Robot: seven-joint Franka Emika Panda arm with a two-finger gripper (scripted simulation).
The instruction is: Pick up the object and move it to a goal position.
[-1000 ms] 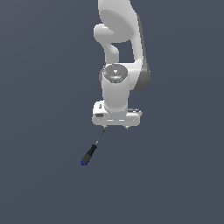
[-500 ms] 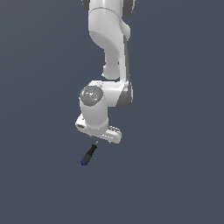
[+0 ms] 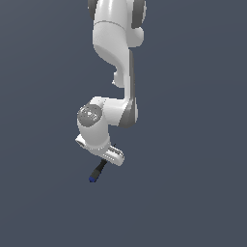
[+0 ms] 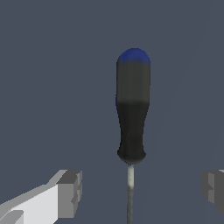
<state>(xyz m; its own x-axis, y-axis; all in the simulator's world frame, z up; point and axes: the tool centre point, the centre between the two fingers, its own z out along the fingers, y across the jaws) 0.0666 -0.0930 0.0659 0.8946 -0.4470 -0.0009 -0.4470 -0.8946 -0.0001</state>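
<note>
1. In the exterior view we see the white Panda arm [image 3: 116, 72] coming down from the top of the picture, bent at a rounded grey-capped joint, with the gripper [image 3: 107, 155] at its lower end.

2. The screwdriver [image 3: 98, 172] pokes out from under the gripper toward about 7 o'clock in that view, slanted, with its blue end cap [image 3: 91, 180] lowest and farthest from the hand.

3. There its black handle shows as a short dark stub just below the white gripper body; the shaft is hidden by the gripper.

4. In the wrist view the screwdriver [image 4: 132, 113] stands lengthwise in the middle of the picture, with the blue end cap [image 4: 134, 56] at the far end, the black handle [image 4: 131, 127] beneath it, and the thin grey shaft [image 4: 130, 192] running back toward the camera.

5. Two grey fingertips [image 4: 70, 193] appear on either side of the shaft in the wrist view, and both stand well apart from it, with open background between each pad and the metal.

6. So we read the gripper [image 4: 142, 190] as spread wide and not touching the tool.

7. Everything behind is a plain, dark blue-grey background [image 3: 193, 144], so we cannot tell whether the screwdriver rests on a surface or hangs above it.
</note>
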